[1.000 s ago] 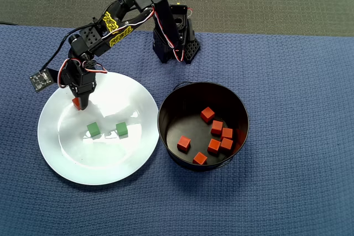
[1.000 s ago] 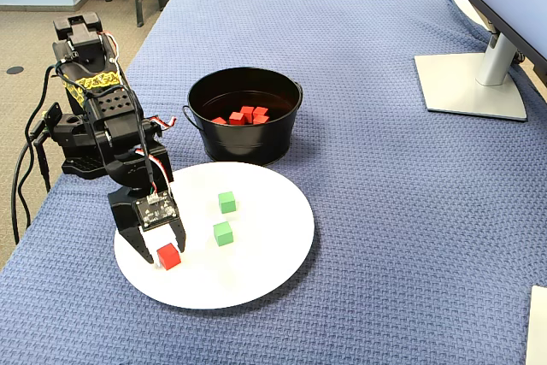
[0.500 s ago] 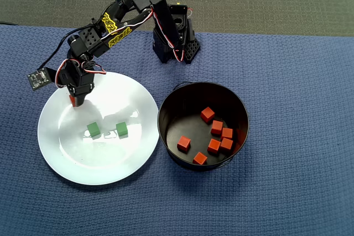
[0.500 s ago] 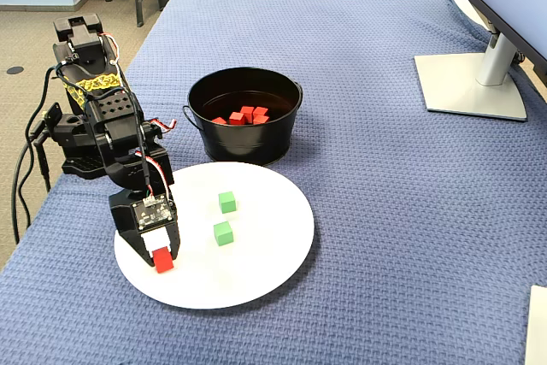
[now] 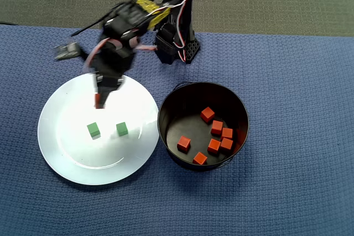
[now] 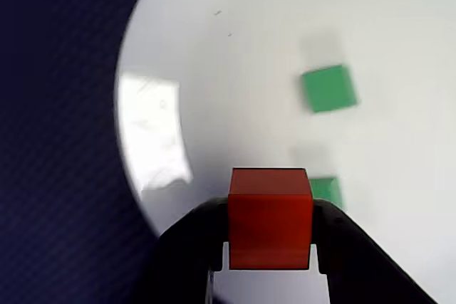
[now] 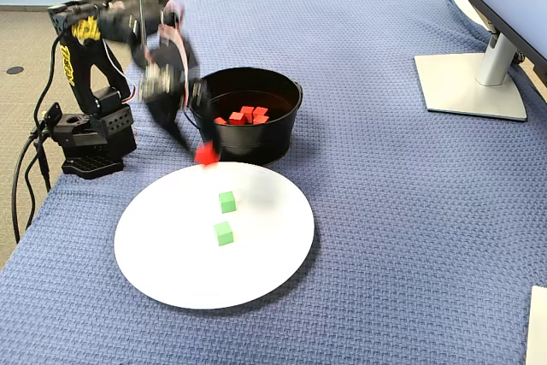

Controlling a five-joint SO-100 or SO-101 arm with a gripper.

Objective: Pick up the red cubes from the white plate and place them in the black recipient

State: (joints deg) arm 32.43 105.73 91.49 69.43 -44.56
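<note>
Gripper (image 6: 269, 265) clamped on one red cube (image 6: 270, 217), cube pinched btwn both fingers, held above the white plate (image 5: 66, 158) toward the side nearest the robot's arm, w/ seven more red cubes (image 5: 214, 146) inside pot and two green cubes (image 5: 93, 130) on plate.

No readable text or labels anywhere.

The gripper (image 6: 270, 265) holds a red cube (image 6: 270, 215) over the white plate (image 6: 235, 69). Two green cubes (image 6: 328, 88) sit on the plate.
</note>
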